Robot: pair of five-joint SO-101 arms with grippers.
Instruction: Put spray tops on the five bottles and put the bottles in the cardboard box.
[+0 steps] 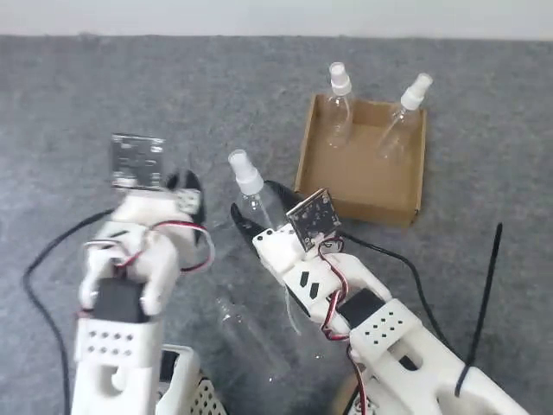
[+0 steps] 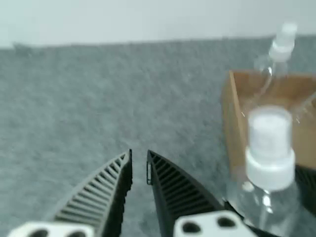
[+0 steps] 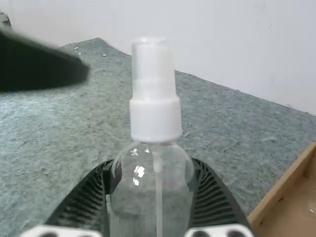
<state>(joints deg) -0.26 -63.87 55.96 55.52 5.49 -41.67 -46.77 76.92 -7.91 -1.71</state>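
**Capped spray bottle (image 3: 148,192) held upright by the right gripper (image 1: 257,206), just beside the cardboard box (image 1: 359,210).**
Its fingers (image 3: 79,202) clamp the clear body under the white top (image 3: 154,113). I judge the lift should clear the box rim and land away from the 2 bottles (image 1: 339,108) standing inside. The left gripper (image 2: 138,159) is narrow and empty, farther from the box; 2 topless bottles lie on the table (image 1: 130,95).

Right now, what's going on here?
The right gripper holds an upright topped bottle just beside the box. Two more topped bottles stand in the box. An untopped bottle lies on the mat between the arms. The left gripper hangs slightly open and empty over the mat.
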